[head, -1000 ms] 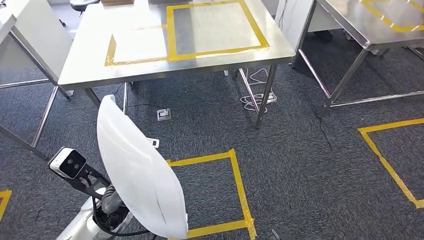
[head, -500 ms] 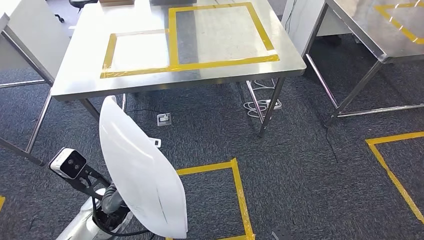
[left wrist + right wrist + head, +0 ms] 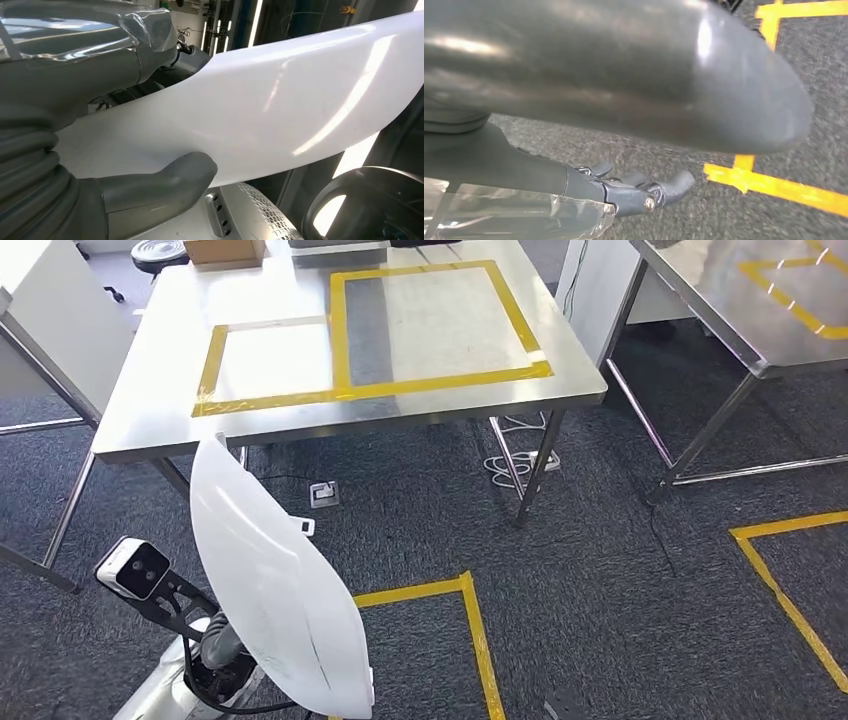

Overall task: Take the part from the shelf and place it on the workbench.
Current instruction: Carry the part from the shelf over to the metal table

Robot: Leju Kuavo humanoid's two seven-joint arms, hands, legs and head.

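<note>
One large curved white plastic part [image 3: 275, 590] stays clamped in the left robot hand [image 3: 100, 165] as the steel counter [image 3: 150, 410] draws nearer; right robot hand [image 3: 634, 192] hangs empty, fingers apart

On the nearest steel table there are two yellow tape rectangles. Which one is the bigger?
The right rectangle is bigger; it reaches farther back on the workbench than the smaller left rectangle, which shares one tape side with it.

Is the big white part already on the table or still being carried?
Being carried. The white part sits in the left hand above the carpet, short of the steel workbench.
</note>
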